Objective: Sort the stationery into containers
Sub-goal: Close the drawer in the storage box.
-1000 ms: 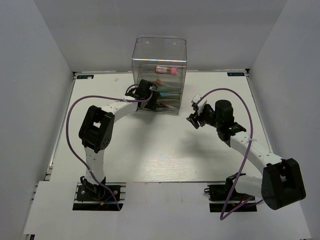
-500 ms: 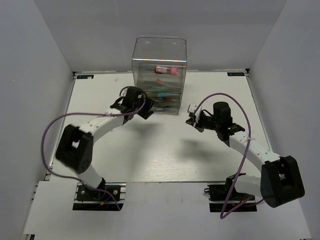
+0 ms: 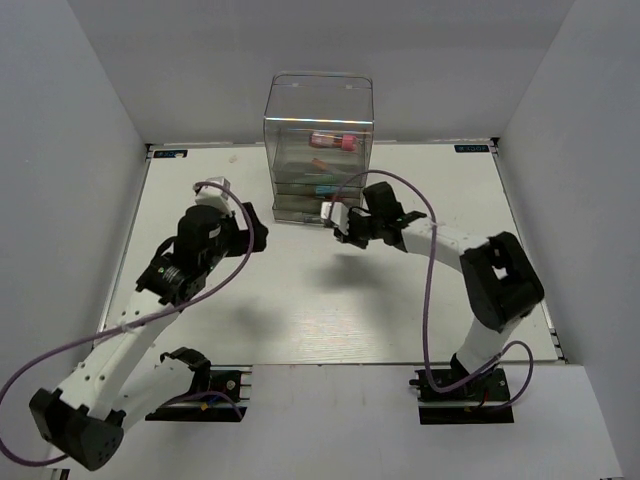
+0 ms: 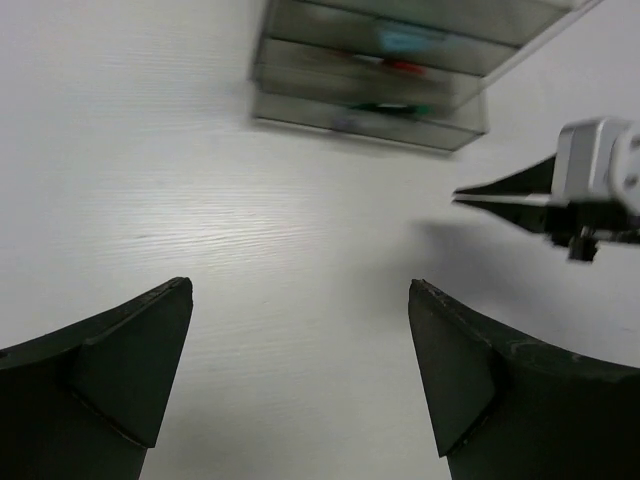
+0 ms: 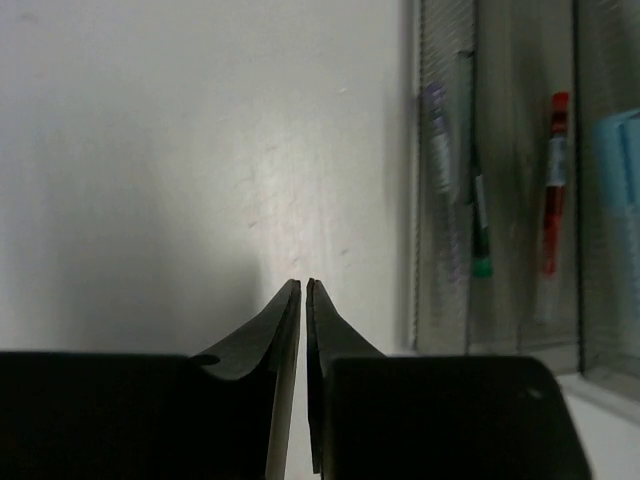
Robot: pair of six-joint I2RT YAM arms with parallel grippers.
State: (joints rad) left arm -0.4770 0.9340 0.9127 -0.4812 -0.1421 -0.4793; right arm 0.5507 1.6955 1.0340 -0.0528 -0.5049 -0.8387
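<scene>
At the far middle, the clear box point(image 3: 318, 108) holds all the pens point(image 5: 554, 175) I can see. My left pincer point(image 4: 300, 300) gapes wide, my right pincer point(image 5: 303, 287) is pinched narrow, both empty; sorting looks finished.

You've got one clear drawer box point(image 3: 318, 100). Two grippers: left gripper point(image 4: 300, 290), right gripper point(image 5: 303, 285). Inside, you can count one chunky pink tube point(image 3: 333, 140), one red-white pen point(image 5: 555, 190), one green-tipped dark pen point(image 5: 480, 235); other stationery too blurred to tally.
</scene>
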